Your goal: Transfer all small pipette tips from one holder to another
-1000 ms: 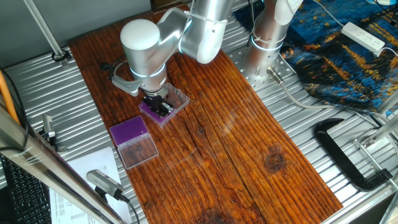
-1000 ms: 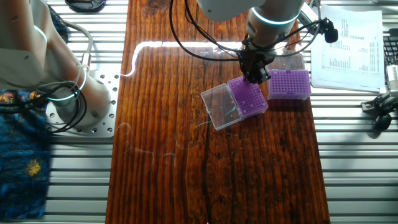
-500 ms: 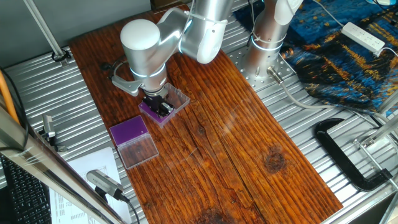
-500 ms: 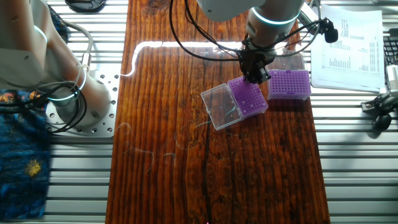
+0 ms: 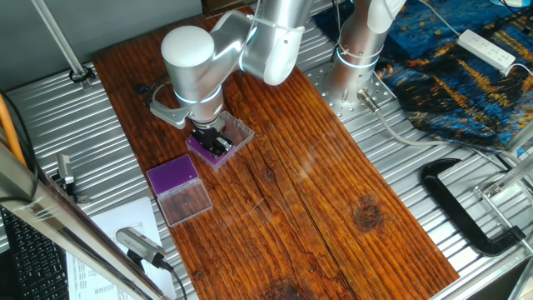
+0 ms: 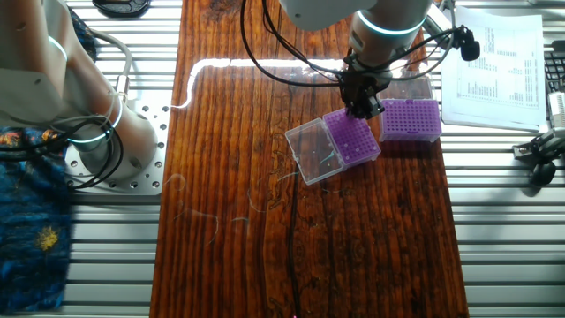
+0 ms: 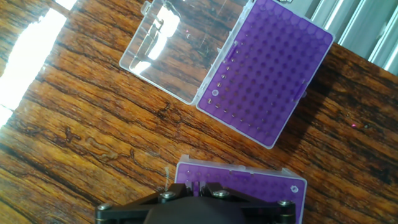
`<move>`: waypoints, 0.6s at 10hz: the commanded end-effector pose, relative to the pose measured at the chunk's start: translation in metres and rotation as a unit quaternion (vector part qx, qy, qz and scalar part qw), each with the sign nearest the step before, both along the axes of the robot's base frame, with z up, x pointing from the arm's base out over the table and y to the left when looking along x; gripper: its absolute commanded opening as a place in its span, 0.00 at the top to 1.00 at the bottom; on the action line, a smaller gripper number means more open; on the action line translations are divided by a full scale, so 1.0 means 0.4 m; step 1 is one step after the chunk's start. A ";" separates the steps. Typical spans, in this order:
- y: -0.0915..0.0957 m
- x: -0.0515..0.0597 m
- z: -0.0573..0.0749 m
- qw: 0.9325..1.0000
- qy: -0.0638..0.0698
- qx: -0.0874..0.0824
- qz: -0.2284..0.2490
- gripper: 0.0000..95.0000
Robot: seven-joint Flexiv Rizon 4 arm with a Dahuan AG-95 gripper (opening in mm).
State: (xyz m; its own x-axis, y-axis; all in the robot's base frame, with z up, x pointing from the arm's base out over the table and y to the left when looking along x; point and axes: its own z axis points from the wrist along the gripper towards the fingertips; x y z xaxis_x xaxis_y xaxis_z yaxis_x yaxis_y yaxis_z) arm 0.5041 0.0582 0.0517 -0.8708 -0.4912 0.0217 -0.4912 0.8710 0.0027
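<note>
A Flexiv Rizon arm holds its gripper (image 6: 363,109) low over the near edge of a purple-topped tip holder (image 6: 351,139) on a dark wooden table (image 5: 316,192); the black fingers sit right at the grid in both fixed views, and whether they are apart, together or clamped on a tip cannot be told, since the arm's wrist hides them from one side and they are too small from the other. That holder's clear lid (image 6: 313,152) lies hinged open beside it, flat on the wood; a second purple holder (image 6: 410,120) stands just beside the first, its own clear lid (image 5: 186,203) open as well. In the hand view, one purple grid (image 7: 267,74) fills the upper frame with its open lid (image 7: 180,46) to the left, and the small pipette tips (image 7: 214,93) appear, probably, as pale dots along the grid's hinge-side edge; another purple grid (image 7: 239,186) sits at the bottom edge, directly under the hand's dark body. Printed papers (image 6: 494,66) lie on the ribbed metal bench (image 6: 503,221) nearby.
</note>
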 end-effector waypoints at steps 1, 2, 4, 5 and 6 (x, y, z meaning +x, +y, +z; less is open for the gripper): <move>-0.001 0.000 -0.001 1.000 0.000 0.000 0.000 1.00; -0.004 0.005 0.093 1.000 0.015 0.002 -0.003 1.00; -0.004 0.005 0.093 1.000 0.015 0.002 -0.003 1.00; -0.004 0.005 0.093 1.000 0.015 0.001 -0.003 1.00; -0.004 0.005 0.093 1.000 0.015 0.001 -0.004 1.00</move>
State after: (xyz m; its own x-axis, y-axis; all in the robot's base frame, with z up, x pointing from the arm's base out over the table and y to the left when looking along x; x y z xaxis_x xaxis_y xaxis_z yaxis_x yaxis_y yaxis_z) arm 0.5036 0.0560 0.0962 -0.8730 -0.4856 0.0449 -0.4850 0.8742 0.0238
